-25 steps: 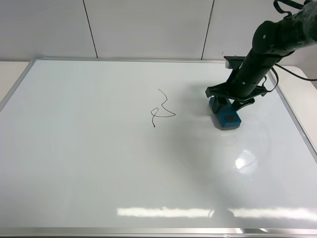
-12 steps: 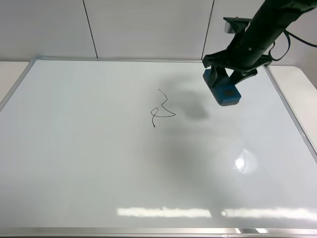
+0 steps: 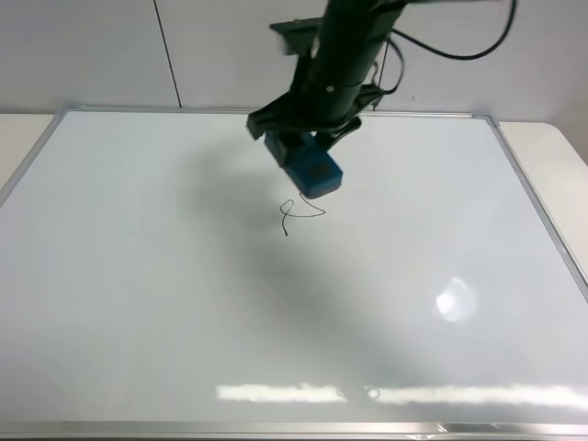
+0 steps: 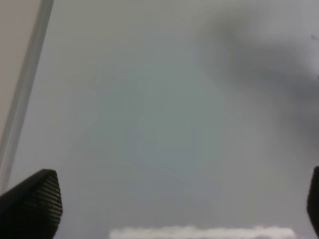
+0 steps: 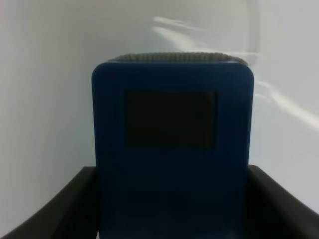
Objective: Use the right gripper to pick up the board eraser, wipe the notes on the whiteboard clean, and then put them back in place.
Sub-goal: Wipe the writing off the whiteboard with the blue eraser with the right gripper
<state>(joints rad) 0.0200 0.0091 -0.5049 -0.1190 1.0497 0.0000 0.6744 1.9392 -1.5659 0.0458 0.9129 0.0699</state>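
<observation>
the right claw [image 3: 301,138] is clamped on the board eraser [image 3: 312,173], one black finger on each long side. the eraser's free end sticks out past the fingertips and has a dark patch on its face. just past that end lie the notes [image 3: 301,213], their upper end hidden behind the eraser. i cannot tell if the eraser touches the whiteboard [image 3: 138,294]. the left claw [image 4: 172,209] is spread wide over bare board near its frame.
</observation>
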